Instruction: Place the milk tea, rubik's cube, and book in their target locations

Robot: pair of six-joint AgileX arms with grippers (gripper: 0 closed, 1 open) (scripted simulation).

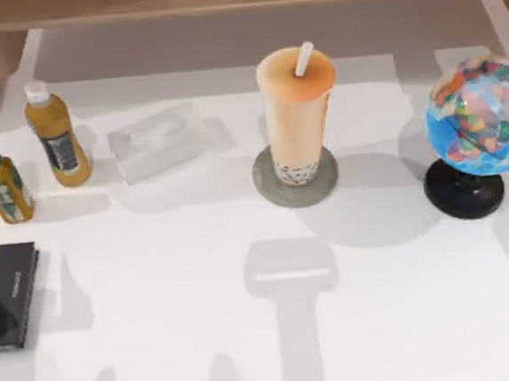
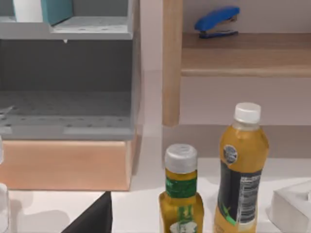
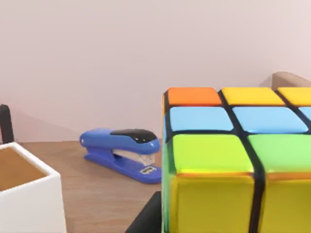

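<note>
Milk tea point(image 1: 296, 107) upright on the grey coaster point(image 1: 272, 189); right wrist view close against the rubik's cube point(image 3: 233, 160), finger state of both grippers indeterminable.

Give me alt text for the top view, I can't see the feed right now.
The milk tea stands upright on a round grey coaster at the centre of the white table. At the left are two yellow bottles, a pale tissue pack and a black slab; a globe stands at the right.
</note>
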